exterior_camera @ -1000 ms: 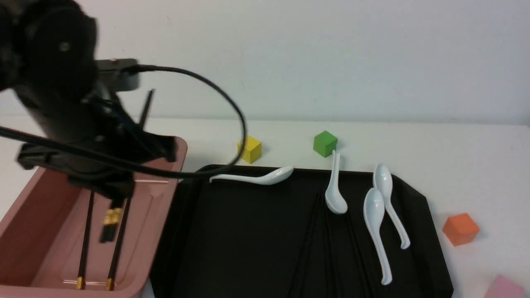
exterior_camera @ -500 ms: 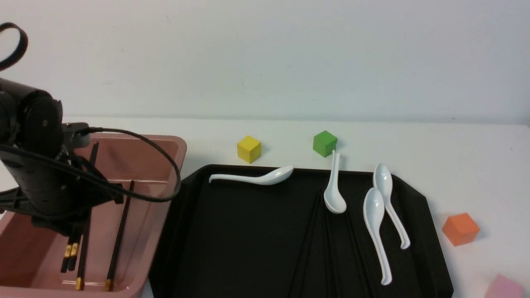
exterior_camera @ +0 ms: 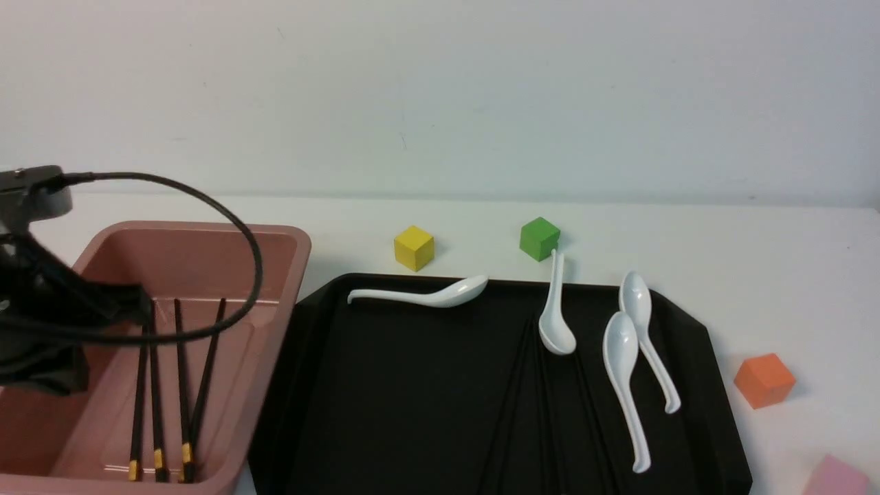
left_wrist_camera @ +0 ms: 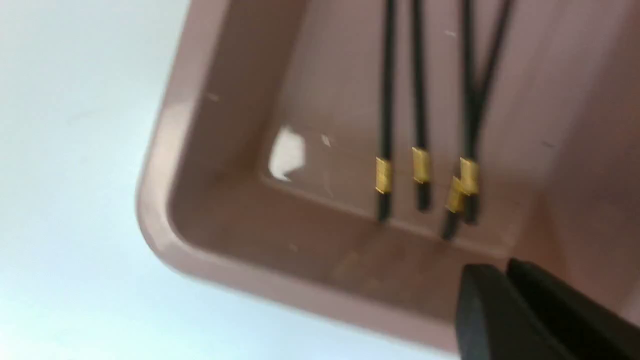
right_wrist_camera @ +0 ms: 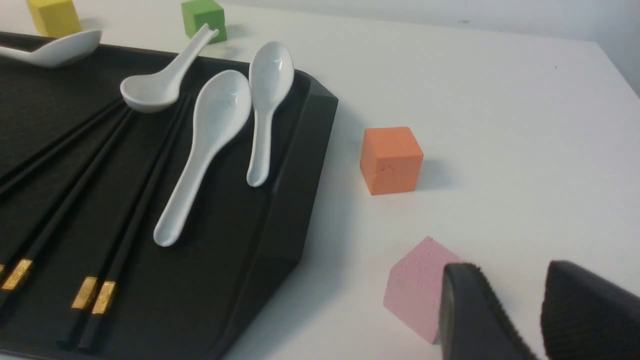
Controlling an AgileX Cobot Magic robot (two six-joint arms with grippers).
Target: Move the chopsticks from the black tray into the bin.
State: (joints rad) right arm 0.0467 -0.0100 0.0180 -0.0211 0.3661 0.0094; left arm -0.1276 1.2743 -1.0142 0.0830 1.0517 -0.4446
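Note:
Several black chopsticks [exterior_camera: 157, 385] with gold bands lie side by side on the floor of the pink bin [exterior_camera: 275, 302]. The left wrist view shows their banded ends [left_wrist_camera: 420, 170] near the bin's corner [left_wrist_camera: 225, 250]. My left gripper [left_wrist_camera: 500, 267] hangs above that end of the bin, shut with nothing in it. Part of it [exterior_camera: 48, 309] shows at the left edge of the front view. More chopsticks [exterior_camera: 512, 412] lie lengthwise in the black tray [exterior_camera: 399, 385]. My right gripper [right_wrist_camera: 512, 270] is open and empty over the table, right of the tray [right_wrist_camera: 280, 200].
Several white spoons [exterior_camera: 622, 371] lie in the tray's far right part, one [exterior_camera: 426, 295] along its back rim. Yellow [exterior_camera: 413, 247] and green [exterior_camera: 539, 238] cubes stand behind the tray, and an orange cube [exterior_camera: 764, 379] to its right. A pink block [right_wrist_camera: 415, 285] sits beside my right gripper's finger.
The left arm lowered its pair of chopsticks into the bin and let go. It has since drawn back left, and its jaws have closed. Tray contents unchanged.

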